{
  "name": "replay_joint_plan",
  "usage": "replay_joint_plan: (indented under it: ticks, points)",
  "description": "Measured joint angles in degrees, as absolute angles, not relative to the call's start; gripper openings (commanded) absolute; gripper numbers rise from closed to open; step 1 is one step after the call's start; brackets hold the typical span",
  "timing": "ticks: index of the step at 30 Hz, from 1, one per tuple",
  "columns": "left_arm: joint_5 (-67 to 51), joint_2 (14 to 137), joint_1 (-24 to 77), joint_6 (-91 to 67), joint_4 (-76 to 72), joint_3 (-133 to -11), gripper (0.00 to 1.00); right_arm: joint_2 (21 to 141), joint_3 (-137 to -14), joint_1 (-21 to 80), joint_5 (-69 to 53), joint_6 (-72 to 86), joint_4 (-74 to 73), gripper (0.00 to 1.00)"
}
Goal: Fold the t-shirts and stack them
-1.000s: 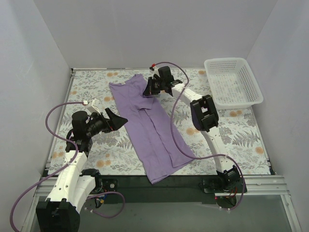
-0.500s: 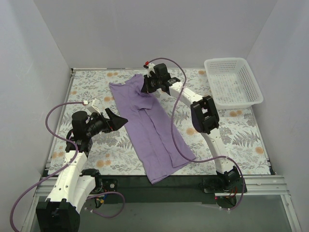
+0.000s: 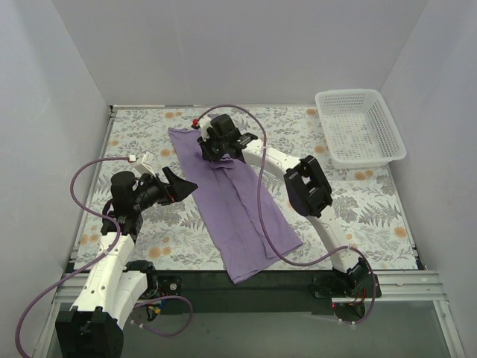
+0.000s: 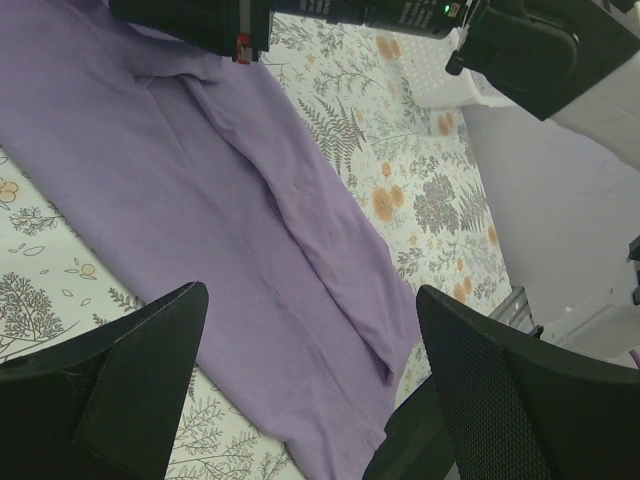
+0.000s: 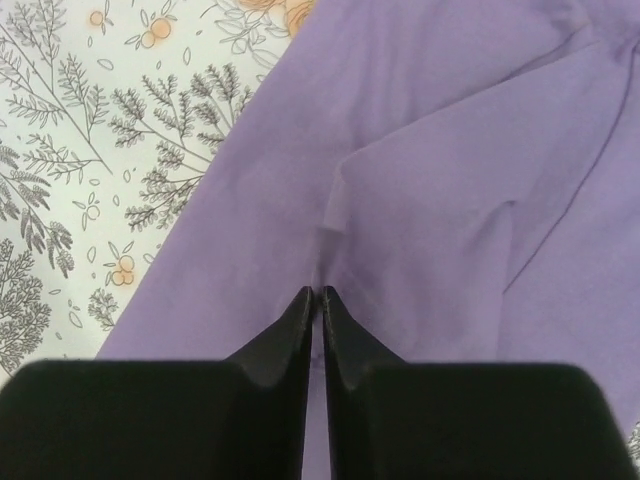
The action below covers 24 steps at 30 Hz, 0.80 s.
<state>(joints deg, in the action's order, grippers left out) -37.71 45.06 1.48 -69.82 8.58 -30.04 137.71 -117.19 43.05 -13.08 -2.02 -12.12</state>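
The lavender t-shirt (image 3: 242, 212) lies flat on the floral table as a long strip, running from the back left to the front edge. My right gripper (image 3: 206, 151) is over its upper part, shut on a pinched ridge of the fabric. In the right wrist view the jaws (image 5: 320, 293) meet on the t-shirt (image 5: 450, 190), which pulls up to them in a crease. My left gripper (image 3: 183, 185) is open and empty, hovering just left of the shirt's middle. In the left wrist view the t-shirt (image 4: 240, 240) shows between its wide-open fingers (image 4: 150, 350).
A white lattice basket (image 3: 360, 128) stands at the back right corner. The right arm (image 4: 330, 12) reaches across the shirt's top, its purple cable looping over the cloth. White walls close in the table on three sides.
My right gripper has moved left across the top of the shirt, dragging the held fabric over the shirt's upper part. The left arm has not moved.
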Motion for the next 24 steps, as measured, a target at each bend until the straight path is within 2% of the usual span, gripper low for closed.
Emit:
replay_joint_plan:
  ticks: [4,5,8,11,15,19,22,24]
  points:
    - [-37.7,45.1,1.5,-69.8,8.6,-30.0,0.85,136.5,-116.5,45.1,-10.6,-6.6,-13.6,0.33]
    - [-37.7,45.1,1.5,-69.8,8.6,-30.0,0.85,136.2,-116.4,45.5,-10.5,-7.9,-14.2,0.44]
    - [-37.6,45.1,1.5,-69.8,8.6,-30.0,0.85,134.1,-115.3,45.8,-11.3,-12.3,-16.1,0.67]
    - [-36.9,45.1,1.5,-69.8,8.7,-30.0,0.85,128.5,-111.7,44.7,-16.1,-18.5,-18.9,0.77]
    - [-35.9,45.8,1.5,-70.5,8.8,-30.0,0.84,118.7,-105.8,39.9,-29.0,-24.5,-21.4,0.77]
    - [-36.0,48.9,1.8,-73.3,8.9,-29.2,0.8,108.5,-96.1,30.5,-44.6,-33.5,-25.3,0.78]
    - [-33.9,50.6,5.7,-75.6,10.2,-27.7,0.79,100.9,-85.2,23.5,-46.6,-40.8,-29.0,0.79]
    - [-31.9,51.6,9.4,-76.9,11.4,-27.4,0.74,96.8,-77.5,21.7,-45.1,-43.5,-31.0,0.77]
